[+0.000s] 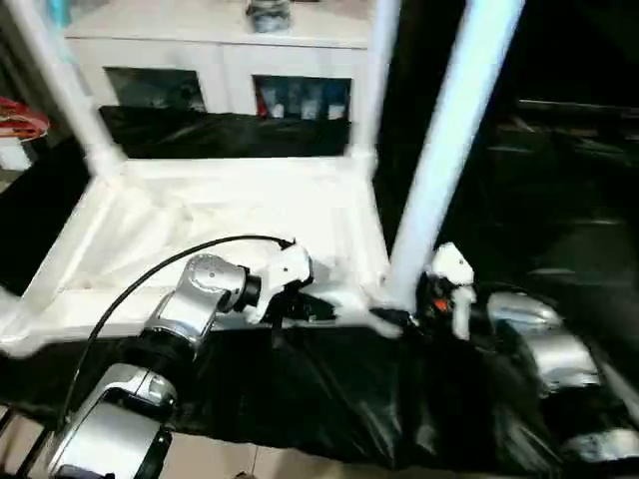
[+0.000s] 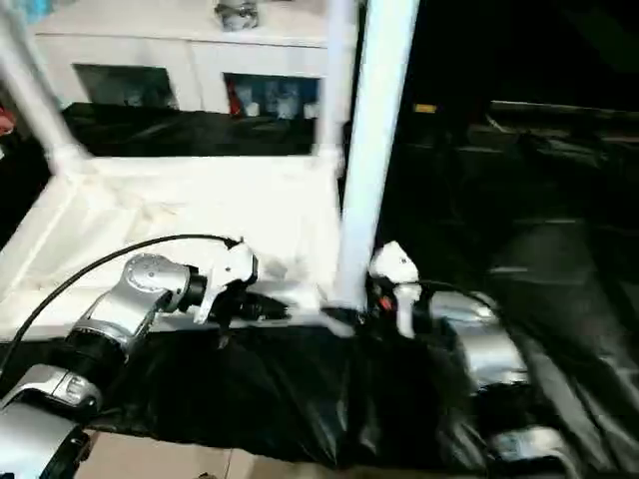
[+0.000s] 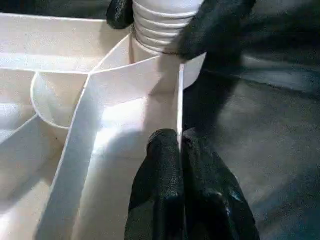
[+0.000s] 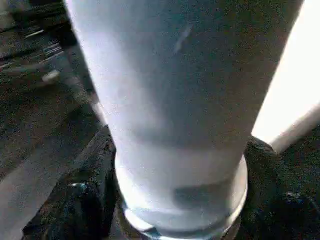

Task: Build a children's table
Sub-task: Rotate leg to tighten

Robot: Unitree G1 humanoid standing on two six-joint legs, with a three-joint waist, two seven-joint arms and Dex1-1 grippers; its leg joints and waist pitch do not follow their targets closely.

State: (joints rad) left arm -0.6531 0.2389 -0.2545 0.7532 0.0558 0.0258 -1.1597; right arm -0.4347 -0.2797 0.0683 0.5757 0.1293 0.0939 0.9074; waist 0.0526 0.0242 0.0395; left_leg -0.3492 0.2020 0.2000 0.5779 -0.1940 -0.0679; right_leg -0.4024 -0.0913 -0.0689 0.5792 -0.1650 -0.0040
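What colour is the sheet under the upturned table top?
Black; the sheet shows best in the left eye view.

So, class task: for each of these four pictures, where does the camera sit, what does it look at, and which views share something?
Left eye view: on the head, looking down at the upturned table top; both silver forearms show.
Right eye view: beside it, same scene.
Left wrist view: along the left pincer, shut on the top's side wall.
Right wrist view: along the right pincer, either side of the near leg.
Shared: both wrist views show that leg's base.
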